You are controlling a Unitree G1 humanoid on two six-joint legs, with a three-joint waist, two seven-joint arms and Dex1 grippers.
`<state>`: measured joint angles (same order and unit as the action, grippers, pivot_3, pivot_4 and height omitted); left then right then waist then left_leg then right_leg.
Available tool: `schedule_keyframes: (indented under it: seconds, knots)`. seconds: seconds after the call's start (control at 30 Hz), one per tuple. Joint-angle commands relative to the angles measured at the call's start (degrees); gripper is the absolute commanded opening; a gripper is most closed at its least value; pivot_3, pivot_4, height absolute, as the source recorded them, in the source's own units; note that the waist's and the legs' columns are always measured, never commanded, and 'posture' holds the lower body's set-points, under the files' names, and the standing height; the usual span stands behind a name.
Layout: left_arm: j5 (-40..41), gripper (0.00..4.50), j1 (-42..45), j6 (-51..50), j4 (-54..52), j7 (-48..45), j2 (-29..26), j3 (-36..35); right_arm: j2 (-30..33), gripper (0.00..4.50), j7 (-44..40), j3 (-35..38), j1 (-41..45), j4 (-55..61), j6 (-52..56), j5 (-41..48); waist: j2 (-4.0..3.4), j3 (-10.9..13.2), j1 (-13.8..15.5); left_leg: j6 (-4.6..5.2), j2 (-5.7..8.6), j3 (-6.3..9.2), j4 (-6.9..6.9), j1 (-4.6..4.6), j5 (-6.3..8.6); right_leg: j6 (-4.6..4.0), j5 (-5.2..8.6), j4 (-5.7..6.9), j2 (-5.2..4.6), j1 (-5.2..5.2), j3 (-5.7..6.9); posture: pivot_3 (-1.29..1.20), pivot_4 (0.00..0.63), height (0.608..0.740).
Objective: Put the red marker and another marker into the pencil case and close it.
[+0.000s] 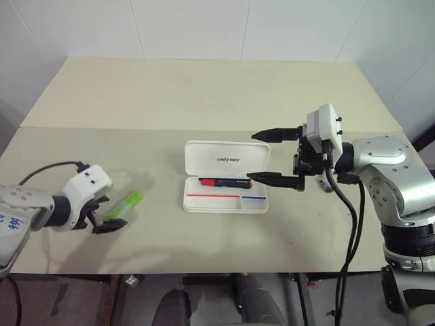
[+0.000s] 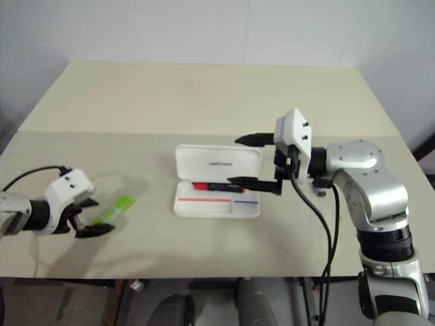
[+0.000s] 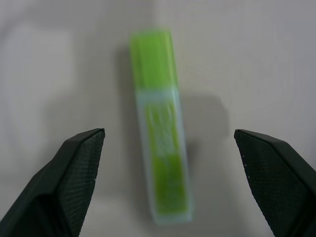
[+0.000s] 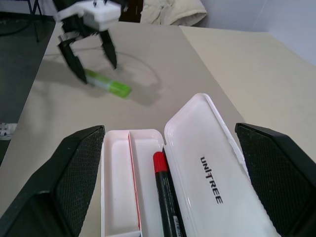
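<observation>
A: The case — in my head views I see a white hard plastic box with rounded corners, hinged open on the beige table, lid laid back flat with dark lettering on it. Its tray has thin red and blue stripes.

B: Anything in it?

A: The red marker, slim black barrel with a red cap, lies in the tray along the hinge side. The green highlighter is on the table, well off to the left.

B: And the arms?

A: My right gripper hangs level just over the case's right end, fingers spread wide, holding nothing. The left gripper is down at the highlighter's near end.

B: Left wrist view?

A: The highlighter is flat and translucent, with a brighter cap at the far end. It lies between my two black textured fingers, which stand wide apart and clear of it.

B: Right wrist?

A: The open case sits between the spread fingers: a divided tray, the marker beside the lid. Beyond, the left gripper straddles the highlighter.
</observation>
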<state>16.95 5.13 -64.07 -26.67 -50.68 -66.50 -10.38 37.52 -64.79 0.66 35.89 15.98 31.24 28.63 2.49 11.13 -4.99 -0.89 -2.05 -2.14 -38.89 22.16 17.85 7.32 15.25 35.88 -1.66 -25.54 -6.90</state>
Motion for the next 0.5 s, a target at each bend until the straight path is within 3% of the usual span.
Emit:
schedule_keyframes:
  seconds: [0.03,0.17,0.27,0.5]
  knots:
    - [-0.34,4.5,-0.78,-0.74,-1.1,1.73,-1.04,-0.81,-0.18,4.47,1.39,0.86,-0.57,3.06,-1.01,1.57,0.0,0.0,0.09,0.0,0.0,0.02,0.0,0.0,0.0,-0.03,0.02,0.02,-0.01,0.0,0.04,0.0,0.15,0.74]
    - [-0.2,4.5,-1.72,-0.52,0.75,2.8,-0.25,-0.18,-0.17,4.47,3.36,1.18,-1.49,4.56,-0.6,2.17,0.0,0.0,0.2,-0.02,0.0,0.07,0.0,0.01,-0.01,-0.06,0.03,0.01,-0.04,0.02,0.11,0.0,0.15,0.74]
    - [-0.61,3.96,-2.61,0.34,2.13,3.29,-0.45,0.59,0.26,4.5,4.81,1.85,-2.69,6.2,-0.05,2.95,0.0,0.0,0.2,-0.03,0.01,0.08,0.01,0.02,-0.01,-0.07,0.04,-0.01,-0.08,0.02,0.14,0.0,0.15,0.74]
    - [-1.38,1.69,-2.59,3.39,5.12,3.44,-0.66,1.89,1.22,4.5,6.76,2.27,-3.86,7.43,0.08,3.98,-0.02,0.0,0.16,-0.07,0.02,0.08,0.05,-0.09,-0.05,-0.13,0.04,0.07,-0.1,0.06,0.16,0.0,0.15,0.74]
